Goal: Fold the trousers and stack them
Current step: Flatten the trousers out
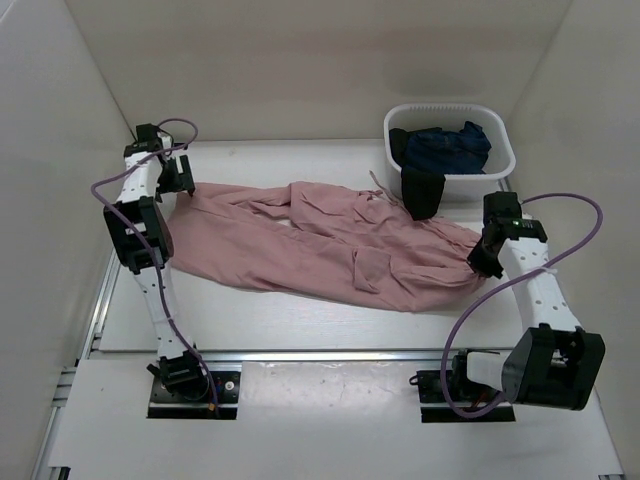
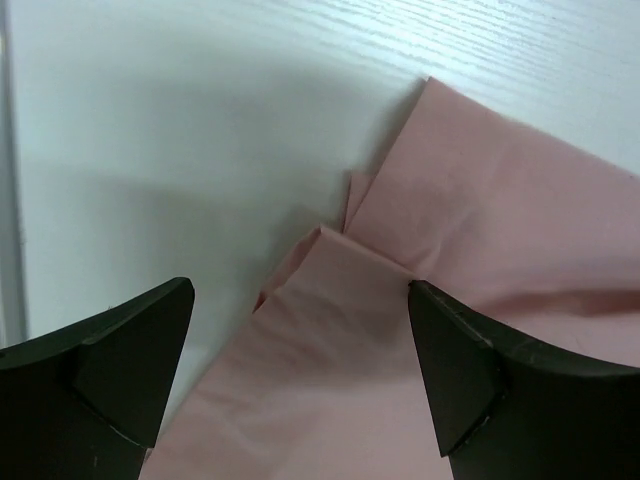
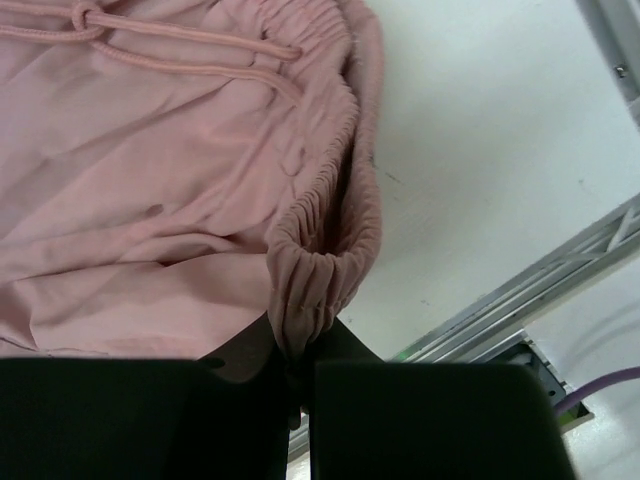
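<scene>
The trousers (image 1: 330, 245) lie spread across the desk (image 1: 300, 320) from nine to three o'clock — my left tool (image 2: 300, 360) hangs wide apart over the leg ends (image 2: 330, 250), my right tool (image 3: 300, 375) clamped on the waistband (image 3: 320, 250).

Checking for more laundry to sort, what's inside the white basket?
A dark navy garment fills the white basket; a black cloth hangs over its front rim. Anything beneath the navy garment is hidden.

the white table (image 1: 300, 320) bears the pink trousers (image 1: 330, 245), lying wrinkled across the middle of the frame from the left side to the right, and a white basket (image 1: 445, 108) at the upper right, just beyond them.
</scene>
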